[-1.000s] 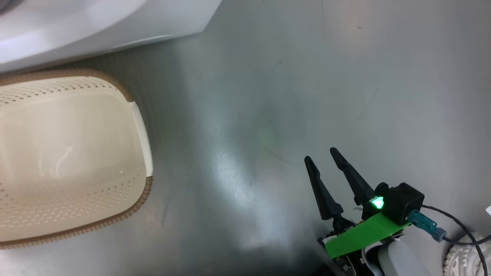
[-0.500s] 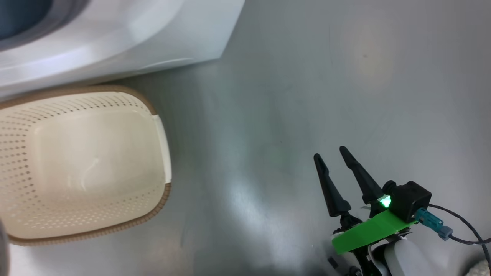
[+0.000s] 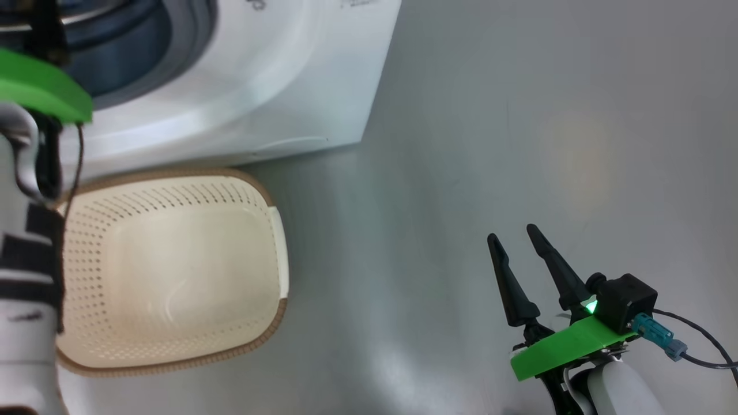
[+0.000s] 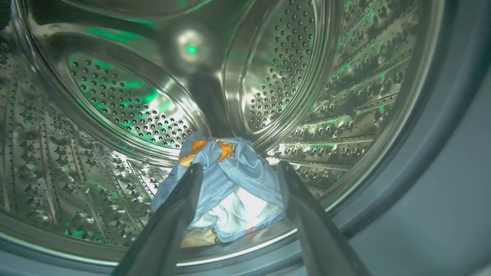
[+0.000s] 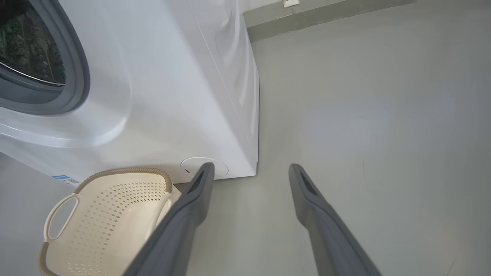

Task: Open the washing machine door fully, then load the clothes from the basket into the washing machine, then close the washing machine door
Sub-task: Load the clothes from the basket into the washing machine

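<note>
Basket (image 3: 279,248) lies lengthwise along the washing machine (image 3: 277,86); clothes (image 4: 226,180) seemingly inside the drum.

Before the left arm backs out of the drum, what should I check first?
1. Basket emptied: ok.
2. Blue garment inside the drum: ok, though it lies at the front lip.
3. Left gripper open around the garment: ok.
4. Garment clear of the rubber seal: cannot tell.
5. Right gripper open and out of the way over the floor: ok.
</note>
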Robot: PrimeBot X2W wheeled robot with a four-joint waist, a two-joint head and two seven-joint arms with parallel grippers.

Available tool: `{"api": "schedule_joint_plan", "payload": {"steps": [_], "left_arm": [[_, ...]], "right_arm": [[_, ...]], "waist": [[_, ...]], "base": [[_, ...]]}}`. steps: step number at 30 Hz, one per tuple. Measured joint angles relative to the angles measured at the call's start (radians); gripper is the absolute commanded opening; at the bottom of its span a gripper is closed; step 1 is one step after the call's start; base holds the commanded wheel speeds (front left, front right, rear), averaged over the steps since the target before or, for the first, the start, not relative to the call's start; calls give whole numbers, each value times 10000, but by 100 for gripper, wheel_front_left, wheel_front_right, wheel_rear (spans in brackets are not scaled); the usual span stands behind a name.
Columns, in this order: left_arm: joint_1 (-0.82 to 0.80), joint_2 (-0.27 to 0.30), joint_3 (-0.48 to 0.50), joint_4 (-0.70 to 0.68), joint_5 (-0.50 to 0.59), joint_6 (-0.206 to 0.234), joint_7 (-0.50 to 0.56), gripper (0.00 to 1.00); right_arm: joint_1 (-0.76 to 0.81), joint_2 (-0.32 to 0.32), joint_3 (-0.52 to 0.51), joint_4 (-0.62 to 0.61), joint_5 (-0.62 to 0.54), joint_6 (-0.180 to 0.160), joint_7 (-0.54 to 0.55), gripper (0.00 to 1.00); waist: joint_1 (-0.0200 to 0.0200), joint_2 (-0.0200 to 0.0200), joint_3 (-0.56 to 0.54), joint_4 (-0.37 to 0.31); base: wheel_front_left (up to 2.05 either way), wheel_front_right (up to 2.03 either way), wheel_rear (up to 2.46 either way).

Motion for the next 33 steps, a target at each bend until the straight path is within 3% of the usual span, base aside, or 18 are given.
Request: {"api": "schedule_joint_plan", "payload": {"steps": [22, 33], "left_arm": [[5821, -871, 1223, -4414, -182, 694, 0, 100], [8802, -1166, 1398, -6295, 259, 863, 2, 100]], "right_arm": [[971, 2, -293, 481, -203, 0, 0, 100], [1525, 4, -299, 548, -378, 0, 0, 100]], "waist": [[0, 0, -2715, 447], [0, 0, -4038, 600]], "base": [[0, 0, 0], [0, 0, 0]]}}
